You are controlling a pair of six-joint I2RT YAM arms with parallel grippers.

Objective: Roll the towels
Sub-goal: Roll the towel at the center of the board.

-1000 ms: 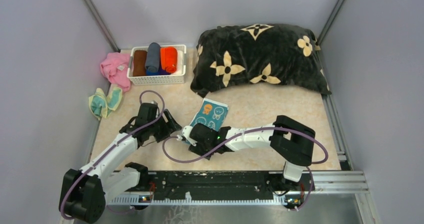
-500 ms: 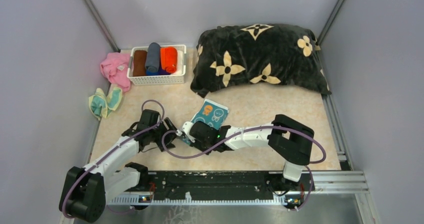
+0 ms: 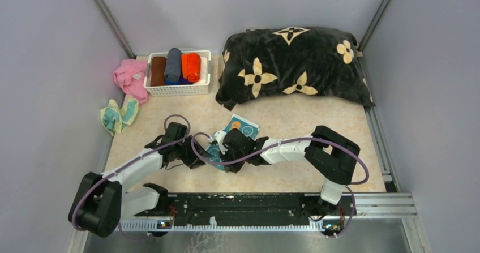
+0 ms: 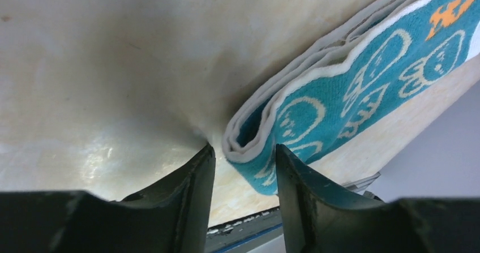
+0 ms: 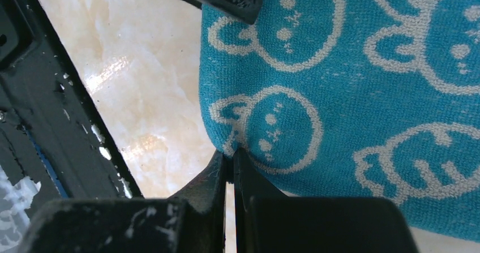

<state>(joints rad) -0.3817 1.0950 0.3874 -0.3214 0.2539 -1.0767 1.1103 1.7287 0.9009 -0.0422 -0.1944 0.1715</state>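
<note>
Low in the middle of the top view, the teal towel (image 3: 242,126) lies folded on the beige table (image 3: 317,120), its near end showing between the two wrists, one reaching in from each side. In the left wrist view the left gripper (image 4: 240,151) stands parted, straddling the towel's folded end. The finger on the frame's right touches the cloth, and the other stands just apart from it, over bare table. In the right wrist view the right gripper (image 5: 232,158) is clenched, its tips pressed together on the towel's edge, which puckers where they meet. The printed cloth fills that frame's upper right. At the upper left of the top view the orange-red towel (image 3: 191,66) lies rolled in a white basket (image 3: 178,89). The pale yellow towel (image 3: 119,114) sits crumpled at the table's left edge. Both are well apart from the arms. A black cushion (image 3: 291,66) takes the upper right.
</note>
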